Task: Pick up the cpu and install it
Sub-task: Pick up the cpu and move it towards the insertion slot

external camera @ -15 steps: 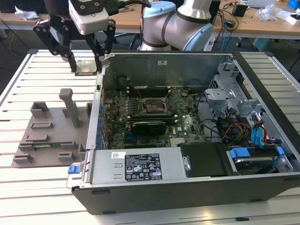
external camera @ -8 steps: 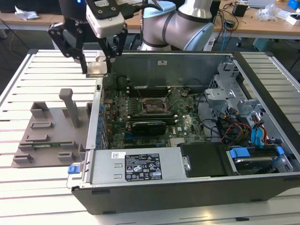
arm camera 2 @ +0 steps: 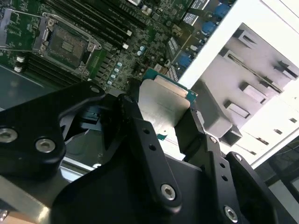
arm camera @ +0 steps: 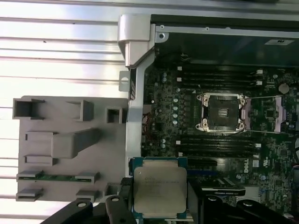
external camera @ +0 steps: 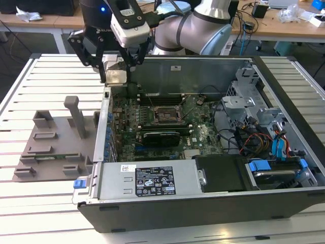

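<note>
The cpu [arm camera: 160, 193] is being held up in the air, its silver top facing the camera in the first wrist view and its green edge showing around it. The hand [external camera: 117, 74] is gripping it, with a black finger [arm camera 2: 135, 116] pressing on each of two opposite sides (the chip is sitting squarely between them). Below the hand, the green motherboard [arm camera: 271, 154] is lying inside the open computer case [external camera: 203, 71], and the hand is hovering near the case wall at the exterior view's left. The dark socket frame [arm camera: 221, 112] is sitting lower than the hand and well apart from it, its centre lying uncovered. Off to the other side of the hand, beyond the case wall, the grey fixture plate [arm camera: 70, 154] is resting on the slatted bench [external camera: 51, 71].
</note>
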You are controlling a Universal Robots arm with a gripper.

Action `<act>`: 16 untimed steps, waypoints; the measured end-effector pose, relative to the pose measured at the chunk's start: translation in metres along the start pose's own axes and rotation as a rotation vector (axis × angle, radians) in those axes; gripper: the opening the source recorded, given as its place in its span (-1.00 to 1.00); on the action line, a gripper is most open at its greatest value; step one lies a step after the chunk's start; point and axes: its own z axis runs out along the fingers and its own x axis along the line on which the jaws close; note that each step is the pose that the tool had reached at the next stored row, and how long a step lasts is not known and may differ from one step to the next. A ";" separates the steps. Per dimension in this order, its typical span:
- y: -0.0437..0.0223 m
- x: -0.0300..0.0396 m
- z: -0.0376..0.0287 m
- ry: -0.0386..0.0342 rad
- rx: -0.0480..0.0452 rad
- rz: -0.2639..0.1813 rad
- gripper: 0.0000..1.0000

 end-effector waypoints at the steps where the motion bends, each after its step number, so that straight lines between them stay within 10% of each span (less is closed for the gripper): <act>1: 0.0004 -0.0025 0.0013 0.0001 0.0000 0.000 0.09; 16: 0.0023 -0.0278 0.0181 0.0005 -0.0001 0.000 0.09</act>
